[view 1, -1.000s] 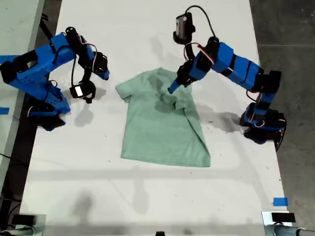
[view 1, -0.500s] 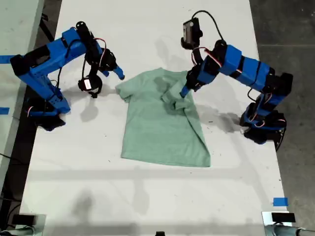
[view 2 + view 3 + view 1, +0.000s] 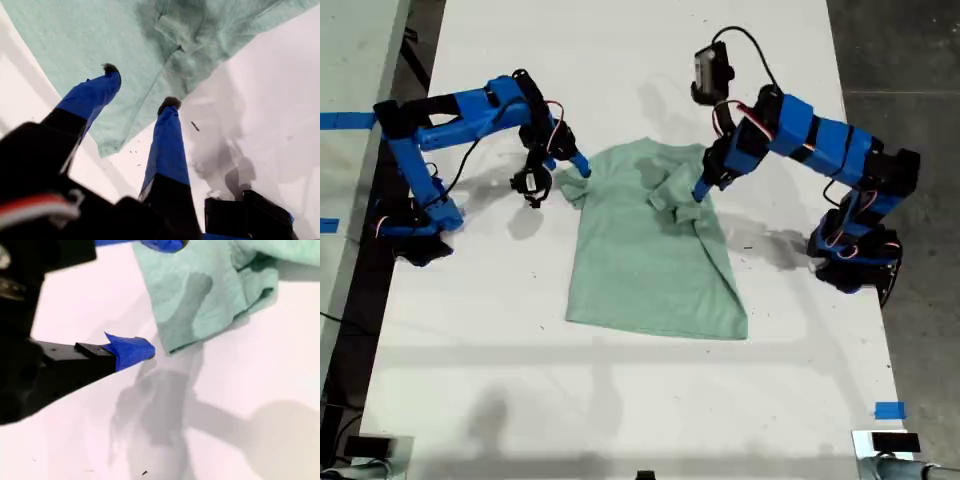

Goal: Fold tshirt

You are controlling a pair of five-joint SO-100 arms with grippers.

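Two blue arms work the tshirt [image 3: 650, 250], which lies mid-table [image 3: 620, 400], its sleeve on the exterior view's right folded inward and bunched. Our first gripper [image 3: 140, 85] stands with jaws spread wide, one tip over cloth, one at the hem, gripping nothing. Since half a second ago the arm on the exterior view's left has swung in to the other sleeve; our second gripper [image 3: 150, 295] appears open there, though one tip is mostly cropped.

tshirt [image 3: 650, 250]: soft matt knit cloth, pale mint, showing fine heathered texture | table [image 3: 620, 400]: smooth white surface, giving off a faint sheen | my first claw [image 3: 140, 85] and my second claw [image 3: 150, 295]: smooth blue plastic fingers, black matt bodies.
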